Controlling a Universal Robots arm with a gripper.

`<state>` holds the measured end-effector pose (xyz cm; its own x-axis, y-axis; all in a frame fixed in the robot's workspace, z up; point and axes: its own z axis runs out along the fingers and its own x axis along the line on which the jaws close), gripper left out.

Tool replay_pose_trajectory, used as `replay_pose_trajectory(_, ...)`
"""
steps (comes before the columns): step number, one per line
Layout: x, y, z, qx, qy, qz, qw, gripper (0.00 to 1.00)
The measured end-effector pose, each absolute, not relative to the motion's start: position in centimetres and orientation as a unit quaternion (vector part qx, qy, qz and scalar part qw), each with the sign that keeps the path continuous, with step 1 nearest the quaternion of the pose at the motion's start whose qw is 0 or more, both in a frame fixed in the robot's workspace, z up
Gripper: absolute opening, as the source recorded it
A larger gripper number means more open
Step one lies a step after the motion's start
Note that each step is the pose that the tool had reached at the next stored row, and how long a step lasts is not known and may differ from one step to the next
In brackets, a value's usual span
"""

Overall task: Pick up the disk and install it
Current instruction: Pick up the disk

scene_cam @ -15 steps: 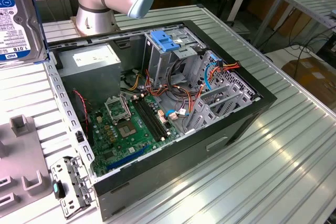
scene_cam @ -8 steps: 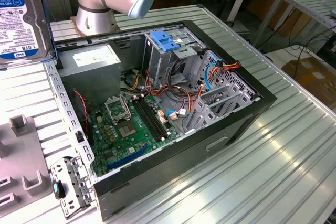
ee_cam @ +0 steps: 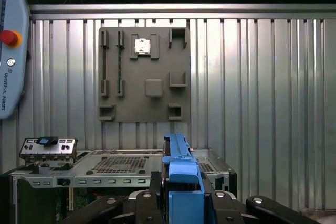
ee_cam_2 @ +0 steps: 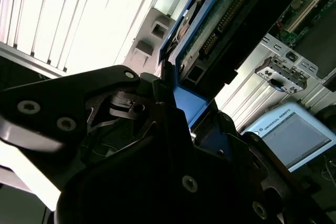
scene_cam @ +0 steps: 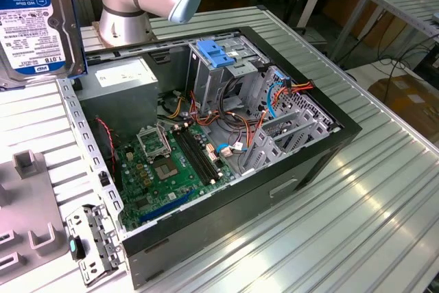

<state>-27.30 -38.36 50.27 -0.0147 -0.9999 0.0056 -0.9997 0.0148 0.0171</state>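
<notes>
My tool (ee_cam: 181, 188) is clamped on the disk (scene_cam: 34, 22) by its blue side rails. The disk is up off the worktop (scene_cam: 384, 224), at the exterior view's left of the open computer case (scene_cam: 240, 228).

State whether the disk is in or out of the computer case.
Out: the gripper clamps the disk by its blue rail, outside the open computer case.

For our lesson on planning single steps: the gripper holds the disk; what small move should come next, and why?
Probably carry the disk toward the open computer case: the gripper is shut on its blue rail, and the disk hangs outside the case, at the exterior view's left.
</notes>
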Motion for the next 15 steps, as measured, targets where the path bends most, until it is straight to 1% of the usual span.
replay_pose_trajectory(15,-27.25,-38.72,50.27,0.702,-0.712,-0.004,0.008,0.37)
